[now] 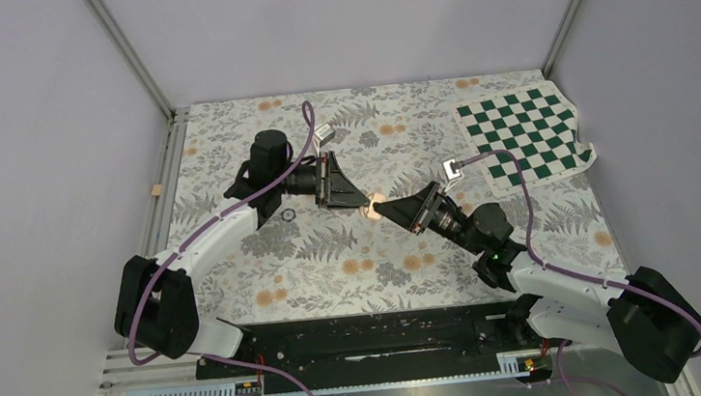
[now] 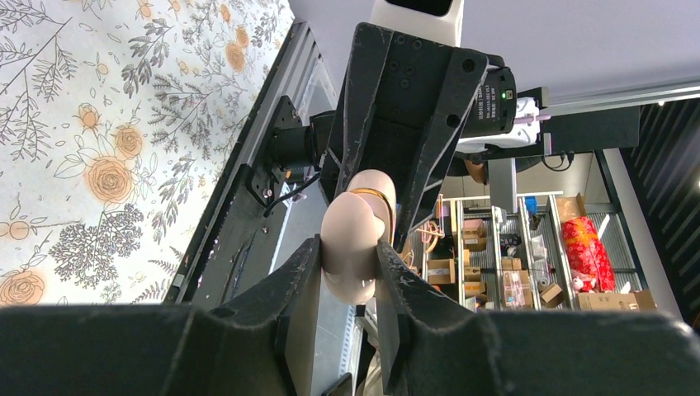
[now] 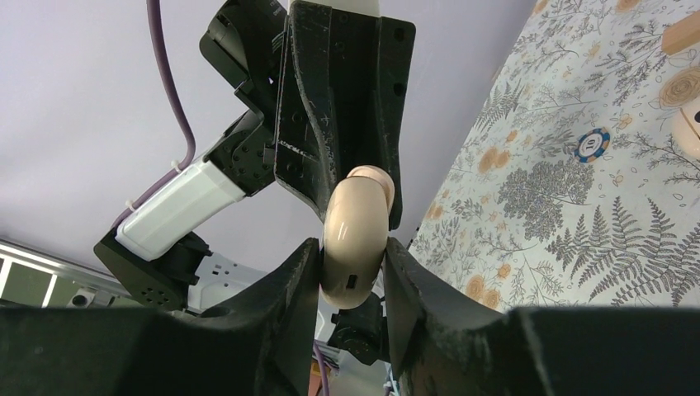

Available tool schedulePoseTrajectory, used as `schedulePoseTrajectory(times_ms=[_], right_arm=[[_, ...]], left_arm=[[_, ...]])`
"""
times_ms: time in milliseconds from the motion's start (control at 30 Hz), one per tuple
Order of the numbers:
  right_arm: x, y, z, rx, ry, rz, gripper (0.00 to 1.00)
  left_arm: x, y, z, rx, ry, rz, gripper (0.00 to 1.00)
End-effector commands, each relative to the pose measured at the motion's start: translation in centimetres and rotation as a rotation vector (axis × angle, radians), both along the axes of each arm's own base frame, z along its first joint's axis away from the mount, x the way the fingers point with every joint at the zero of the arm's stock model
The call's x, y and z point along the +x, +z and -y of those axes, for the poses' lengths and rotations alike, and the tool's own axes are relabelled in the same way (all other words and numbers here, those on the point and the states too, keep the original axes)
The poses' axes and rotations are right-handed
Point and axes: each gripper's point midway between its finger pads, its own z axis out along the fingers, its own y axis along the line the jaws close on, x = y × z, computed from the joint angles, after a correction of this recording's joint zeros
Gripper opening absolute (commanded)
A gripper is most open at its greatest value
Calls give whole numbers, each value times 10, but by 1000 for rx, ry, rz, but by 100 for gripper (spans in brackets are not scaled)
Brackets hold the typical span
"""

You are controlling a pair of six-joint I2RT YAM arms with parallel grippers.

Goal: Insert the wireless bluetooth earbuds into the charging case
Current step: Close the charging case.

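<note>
Floral mat (image 1: 334,267), checkered cloth (image 1: 520,133), poker chip, gripped case (image 2: 355,239)

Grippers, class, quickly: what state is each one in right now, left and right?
Left gripper: jaws closed on the charging case.
Right gripper: jaws closed on the same case, from the opposite side.

Checkered cloth (image 1: 523,135), small blue-and-white poker chip, floral table cover (image 1: 335,279)
</note>
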Motion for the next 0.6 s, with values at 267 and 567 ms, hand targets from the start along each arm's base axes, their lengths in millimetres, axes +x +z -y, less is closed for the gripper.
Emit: schedulePoseTrajectory(times_ms=[267, 567], right_arm=[[3, 17, 4, 52, -26, 39, 25], [6, 8, 5, 26, -46, 14, 20]], left_arm=[[-6, 22, -2, -56, -28, 79, 9], [-7, 26, -3, -65, -31, 99, 71]])
